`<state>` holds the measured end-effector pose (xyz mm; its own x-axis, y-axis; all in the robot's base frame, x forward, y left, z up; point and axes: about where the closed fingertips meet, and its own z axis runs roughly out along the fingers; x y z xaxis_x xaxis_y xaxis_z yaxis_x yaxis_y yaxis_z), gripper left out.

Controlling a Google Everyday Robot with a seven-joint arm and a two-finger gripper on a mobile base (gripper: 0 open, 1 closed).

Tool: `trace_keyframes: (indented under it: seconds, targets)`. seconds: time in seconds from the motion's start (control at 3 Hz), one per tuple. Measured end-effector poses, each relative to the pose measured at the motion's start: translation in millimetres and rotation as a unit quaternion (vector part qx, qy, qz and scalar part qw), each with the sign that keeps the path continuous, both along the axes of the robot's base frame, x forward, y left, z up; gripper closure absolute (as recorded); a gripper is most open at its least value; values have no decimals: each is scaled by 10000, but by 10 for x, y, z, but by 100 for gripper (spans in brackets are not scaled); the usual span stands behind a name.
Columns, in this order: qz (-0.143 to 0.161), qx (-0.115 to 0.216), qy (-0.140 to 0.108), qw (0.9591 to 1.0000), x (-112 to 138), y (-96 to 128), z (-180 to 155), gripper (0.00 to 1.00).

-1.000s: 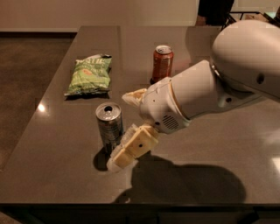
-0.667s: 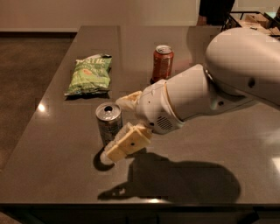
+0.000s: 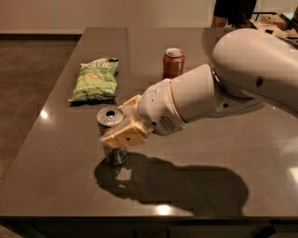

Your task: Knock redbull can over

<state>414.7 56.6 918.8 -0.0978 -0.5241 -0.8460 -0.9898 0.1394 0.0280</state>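
Note:
The redbull can (image 3: 115,155) stands upright on the dark table (image 3: 223,139) near its front left, with its silver top and pull-tab opening showing. My gripper (image 3: 114,122) comes in from the right at the can's upper part. It is closing. One cream finger (image 3: 125,135) lies across the front of the can's body and hides its middle. The other finger (image 3: 131,103) is behind the can's top. I cannot tell whether the fingers touch the can.
A red-orange soda can (image 3: 173,62) stands behind my arm, further back. A green chip bag (image 3: 95,79) lies at the back left. The table's front edge (image 3: 139,216) is close to the can. A person (image 3: 233,13) stands at the far end.
My gripper has moved left onto the can; the lower finger now crosses the can's front. The can has shifted slightly left.

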Motion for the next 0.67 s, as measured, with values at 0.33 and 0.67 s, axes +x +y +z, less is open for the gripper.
trace_keyframes:
  seconds: [0.33, 0.67]
  targets:
    - [3, -254, -68, 9997, 118, -99, 136, 94]
    - [37, -979, -142, 9951, 237, -310, 236, 100]
